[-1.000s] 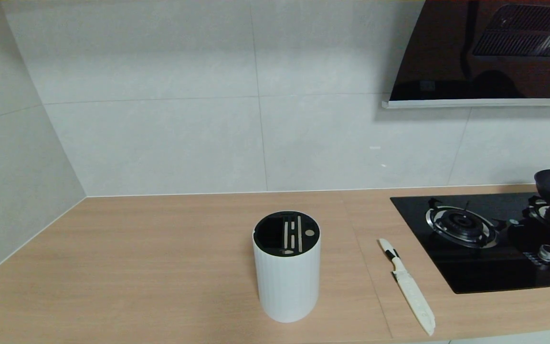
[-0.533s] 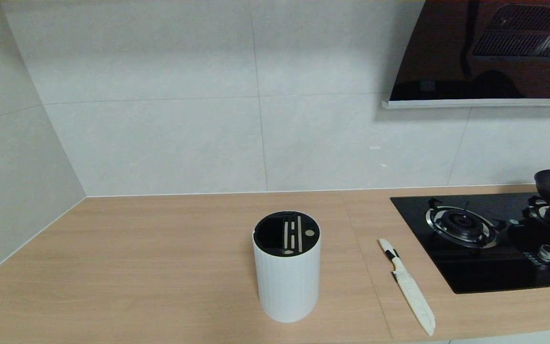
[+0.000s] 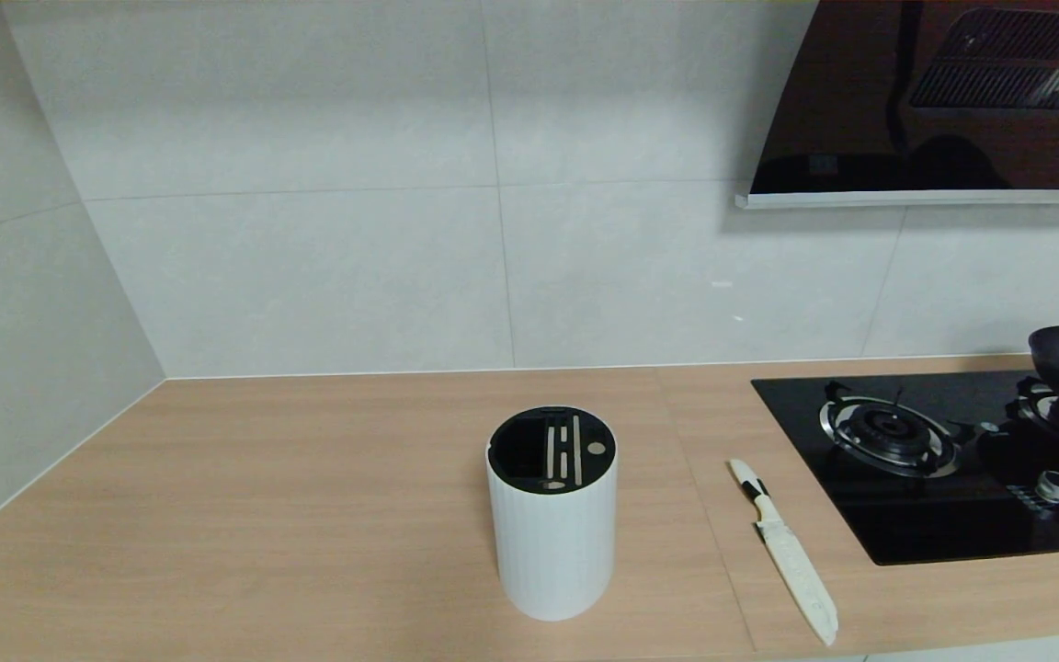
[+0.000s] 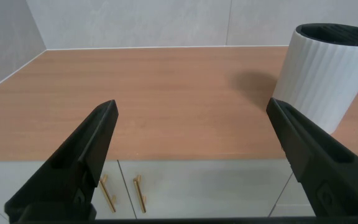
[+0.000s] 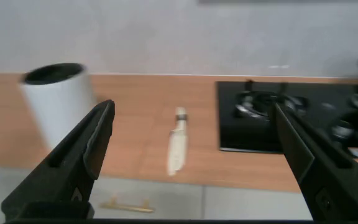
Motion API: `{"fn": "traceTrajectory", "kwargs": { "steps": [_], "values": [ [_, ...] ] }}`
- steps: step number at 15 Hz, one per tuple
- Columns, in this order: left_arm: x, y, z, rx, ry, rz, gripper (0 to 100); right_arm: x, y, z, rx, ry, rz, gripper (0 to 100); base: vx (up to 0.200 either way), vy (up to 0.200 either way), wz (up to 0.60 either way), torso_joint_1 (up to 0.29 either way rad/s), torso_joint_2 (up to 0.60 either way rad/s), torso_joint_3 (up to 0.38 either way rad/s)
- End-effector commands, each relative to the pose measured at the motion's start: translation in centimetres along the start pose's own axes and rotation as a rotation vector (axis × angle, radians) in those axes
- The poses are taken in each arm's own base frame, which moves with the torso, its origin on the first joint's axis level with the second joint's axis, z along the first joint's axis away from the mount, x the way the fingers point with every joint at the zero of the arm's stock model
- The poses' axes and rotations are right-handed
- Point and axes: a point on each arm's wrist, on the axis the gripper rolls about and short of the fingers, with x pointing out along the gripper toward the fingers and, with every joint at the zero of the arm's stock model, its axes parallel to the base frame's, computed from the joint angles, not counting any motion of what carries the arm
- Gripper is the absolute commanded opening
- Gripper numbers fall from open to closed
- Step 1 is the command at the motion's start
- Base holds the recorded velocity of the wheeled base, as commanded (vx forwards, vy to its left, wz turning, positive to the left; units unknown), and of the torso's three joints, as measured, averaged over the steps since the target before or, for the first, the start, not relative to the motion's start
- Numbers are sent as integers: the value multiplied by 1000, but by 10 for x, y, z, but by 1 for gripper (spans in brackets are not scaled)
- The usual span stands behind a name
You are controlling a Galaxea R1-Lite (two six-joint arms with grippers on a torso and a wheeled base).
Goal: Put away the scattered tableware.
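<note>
— Where's the knife (image 3: 782,552)?
— Flat on the counter (image 3: 309,478), right of the white holder (image 3: 552,515). Its handle lies far, its blade near. Your right gripper (image 5: 192,111), fingers spread, faces it from the near edge and is closer. Your left gripper (image 4: 191,106) gapes too.

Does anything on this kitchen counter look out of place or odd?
Only the knife: it lies loose on the counter between the white holder and the stove, tip near the front edge, while nothing stands in the holder. Nothing looks spilled or broken.
</note>
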Motion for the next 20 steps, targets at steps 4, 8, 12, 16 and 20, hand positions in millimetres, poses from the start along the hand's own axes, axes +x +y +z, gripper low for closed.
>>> {"fn": "traceTrajectory", "kwargs": {
  "steps": [4, 8, 12, 16, 20],
  "values": [
    [0, 0, 0, 0, 1, 1, 100, 79, -11, 34, 19, 393, 56, 100, 0, 0, 0, 0, 0, 0],
    [0, 0, 0, -2, 1, 1, 100, 138, -8, 19, 43, 650, 174, 100, 0, 0, 0, 0, 0, 0],
    [0, 0, 0, -2, 1, 1, 100, 205, -6, -13, 40, 763, 180, 100, 0, 0, 0, 0, 0, 0],
    [0, 0, 0, 0, 1, 1, 100, 253, -9, -56, 18, 822, 120, 100, 0, 0, 0, 0, 0, 0],
    [0, 0, 0, 0, 1, 1, 100, 287, -10, -87, 6, 849, 92, 100, 0, 0, 0, 0, 0, 0]
  ]
}}
